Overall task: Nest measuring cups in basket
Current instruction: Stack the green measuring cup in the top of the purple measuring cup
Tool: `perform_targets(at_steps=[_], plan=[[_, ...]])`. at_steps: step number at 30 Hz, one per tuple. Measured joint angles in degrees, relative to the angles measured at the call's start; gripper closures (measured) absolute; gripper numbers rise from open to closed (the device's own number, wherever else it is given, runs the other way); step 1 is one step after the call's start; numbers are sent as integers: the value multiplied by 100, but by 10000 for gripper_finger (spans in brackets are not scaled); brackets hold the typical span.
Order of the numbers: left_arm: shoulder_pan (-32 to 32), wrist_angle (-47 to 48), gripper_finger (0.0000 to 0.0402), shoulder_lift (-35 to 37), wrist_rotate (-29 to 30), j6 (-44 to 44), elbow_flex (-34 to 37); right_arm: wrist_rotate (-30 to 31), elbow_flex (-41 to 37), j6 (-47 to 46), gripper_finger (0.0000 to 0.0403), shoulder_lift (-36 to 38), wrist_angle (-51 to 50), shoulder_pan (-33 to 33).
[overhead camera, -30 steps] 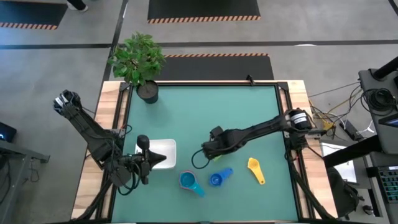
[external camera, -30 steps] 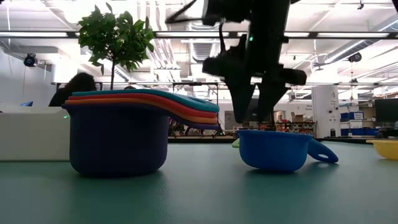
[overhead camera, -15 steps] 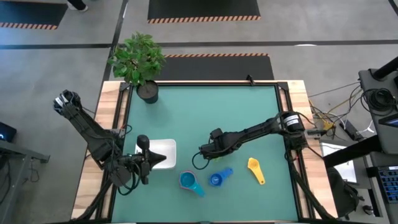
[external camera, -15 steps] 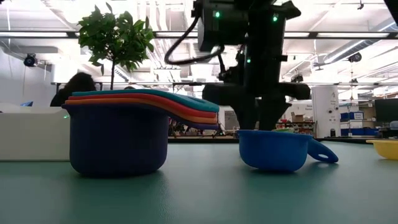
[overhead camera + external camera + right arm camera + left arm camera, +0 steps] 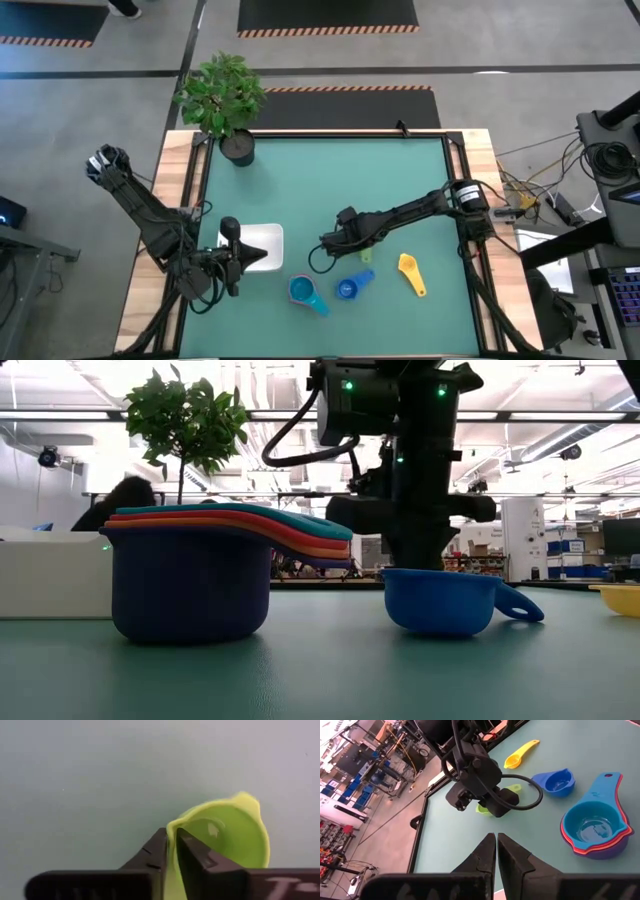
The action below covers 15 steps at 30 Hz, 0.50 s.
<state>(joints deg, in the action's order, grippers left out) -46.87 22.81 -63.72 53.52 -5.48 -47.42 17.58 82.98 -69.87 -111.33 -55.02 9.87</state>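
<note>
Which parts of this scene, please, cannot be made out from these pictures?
- Green cup: in the high view the right hand covers nearly all of it; in the low view the arm and the dark blue cup hide it.
- Basket: the left hand overlaps it from above, so its inside is partly hidden; the low view shows only a side wall.
- Nested stack: middle cups show only as rims.

Green cup (image 5: 225, 832), teal table (image 5: 330, 190)
</note>
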Motion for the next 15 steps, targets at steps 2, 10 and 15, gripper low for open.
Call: perform_targets(at_steps=[2, 10, 15], plan=[[0, 0, 402, -2, 0, 0, 0, 4, 0, 53, 390, 8, -7, 0], [0, -4, 402, -2, 0, 1, -11, 0, 131, 480, 393, 87, -37, 33], [0, -6, 402, -2, 2, 0, -11, 3, 554, 969, 393, 142, -47, 219]])
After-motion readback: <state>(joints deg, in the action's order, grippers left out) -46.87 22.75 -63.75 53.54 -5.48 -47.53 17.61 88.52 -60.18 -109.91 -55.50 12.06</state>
